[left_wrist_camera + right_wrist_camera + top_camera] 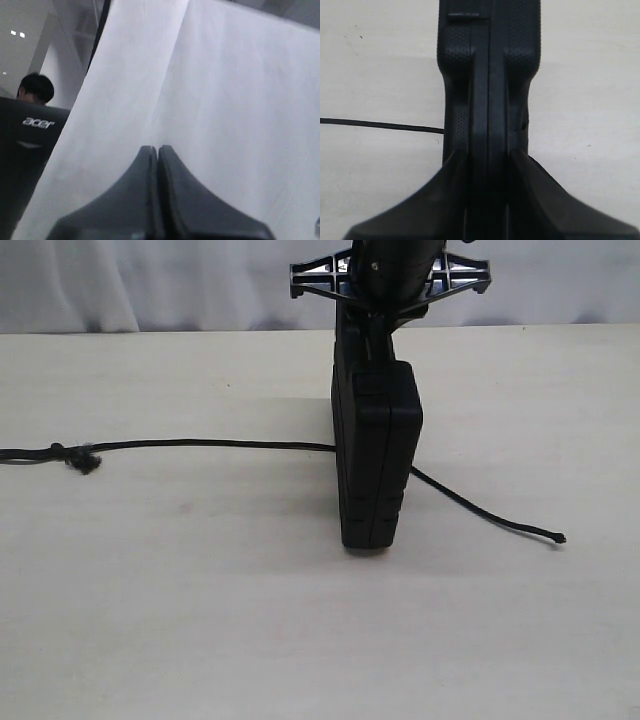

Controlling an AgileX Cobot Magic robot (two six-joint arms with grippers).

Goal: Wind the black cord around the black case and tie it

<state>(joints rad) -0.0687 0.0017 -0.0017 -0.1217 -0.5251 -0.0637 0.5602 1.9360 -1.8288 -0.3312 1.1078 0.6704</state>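
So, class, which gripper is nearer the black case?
Right. The right gripper is clamped on the black case, holding it upright; the left gripper is shut, aimed at a white curtain, with no case in its view.

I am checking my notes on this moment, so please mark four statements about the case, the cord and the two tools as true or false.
1. The right tool grips the black case, which stands on edge. True.
2. The black cord is wound around the case. False: it lies on the table, running out on both sides.
3. The left tool is shut and empty. True.
4. In the exterior view the frayed knot lies right of the case. False: left.
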